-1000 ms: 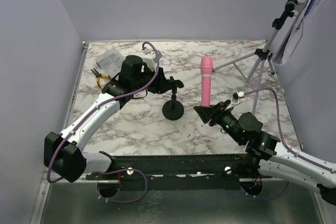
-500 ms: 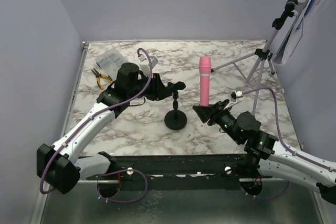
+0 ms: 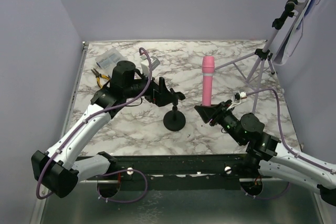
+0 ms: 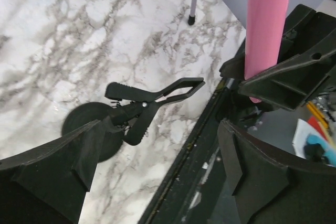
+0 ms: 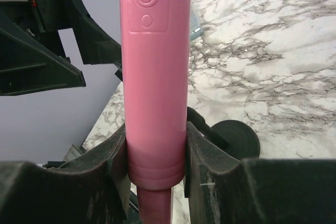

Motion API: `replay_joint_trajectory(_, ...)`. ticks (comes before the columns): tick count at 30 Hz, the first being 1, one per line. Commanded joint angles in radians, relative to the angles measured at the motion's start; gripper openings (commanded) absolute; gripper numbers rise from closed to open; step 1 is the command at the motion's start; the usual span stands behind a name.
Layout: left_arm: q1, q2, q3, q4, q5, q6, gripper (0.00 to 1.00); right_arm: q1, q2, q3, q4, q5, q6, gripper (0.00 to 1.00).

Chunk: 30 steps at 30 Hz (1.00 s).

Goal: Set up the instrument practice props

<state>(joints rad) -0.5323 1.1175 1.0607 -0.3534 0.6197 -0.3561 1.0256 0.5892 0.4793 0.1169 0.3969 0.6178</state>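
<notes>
The small black mic stand (image 3: 174, 123) stands upright on its round base mid-table, and its spring clip (image 4: 152, 98) juts out at the top. My left gripper (image 3: 164, 91) hangs open just left of that clip, apart from it, with nothing between its fingers (image 4: 84, 156). The pink microphone (image 3: 208, 80) is held upright to the right of the stand. My right gripper (image 5: 156, 166) is shut on its lower end. The silver tripod (image 3: 260, 59) of the music stand rises at the back right, and the sheet-music pages (image 3: 310, 1) sit on its desk at the frame's corner.
A clear plastic box (image 3: 108, 59) and orange-handled pliers (image 3: 101, 76) lie at the back left, behind the left arm. The black base rail (image 3: 173, 163) runs along the near edge. Lavender walls close in on both sides.
My left gripper has opened and let go of the mic stand's clip after carrying the stand a little nearer. The right gripper still holds the microphone in about the same spot.
</notes>
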Motion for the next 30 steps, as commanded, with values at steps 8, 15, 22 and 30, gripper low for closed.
replay_joint_trajectory(8,-0.006,-0.101,-0.104,0.138,0.044,0.539,0.99,-0.001,0.012,0.001,0.040,-0.040,-0.054,0.00)
replay_joint_trajectory(15,0.026,-0.048,-0.131,0.169,0.220,0.773,0.99,0.000,0.015,0.029,0.023,-0.084,-0.124,0.00)
replay_joint_trajectory(22,0.116,0.083,-0.066,0.169,0.439,0.842,0.99,0.000,-0.064,0.012,-0.001,-0.082,-0.110,0.01)
replay_joint_trajectory(30,0.117,0.183,-0.014,0.171,0.562,0.872,0.96,-0.001,-0.046,0.030,-0.026,-0.062,-0.119,0.01)
